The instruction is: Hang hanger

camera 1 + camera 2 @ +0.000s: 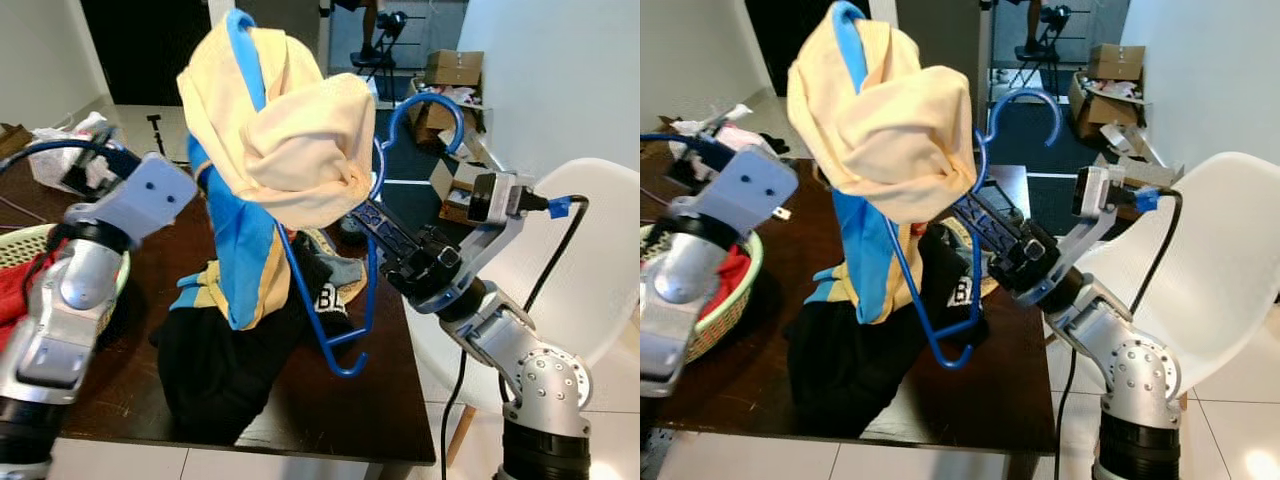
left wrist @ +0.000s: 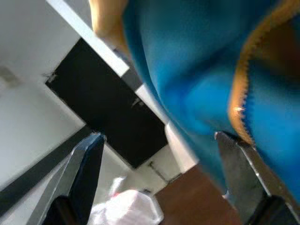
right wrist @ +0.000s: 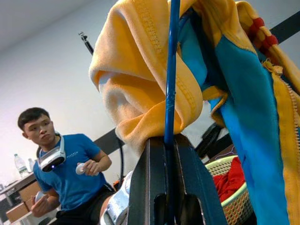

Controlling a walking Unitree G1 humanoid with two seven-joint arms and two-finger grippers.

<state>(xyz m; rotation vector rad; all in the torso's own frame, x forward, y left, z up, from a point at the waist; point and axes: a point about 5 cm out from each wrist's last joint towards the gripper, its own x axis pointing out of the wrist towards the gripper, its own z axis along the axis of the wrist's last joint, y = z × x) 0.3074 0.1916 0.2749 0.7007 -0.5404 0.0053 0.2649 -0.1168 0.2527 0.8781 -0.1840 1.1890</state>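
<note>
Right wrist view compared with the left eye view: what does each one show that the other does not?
Right wrist view alone: a seated person in a blue shirt.

Left eye view alone: the dark table, the white chair, cardboard boxes, the left gripper.

Both: the yellow and blue garment bunched on the hanger, and the basket with red cloth.

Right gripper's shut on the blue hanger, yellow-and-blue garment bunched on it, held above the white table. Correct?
Not quite: the table is dark brown, not white, as the left eye view shows. The rest holds: the right gripper is shut on the blue hanger, with the yellow-and-blue garment bunched on it.
</note>
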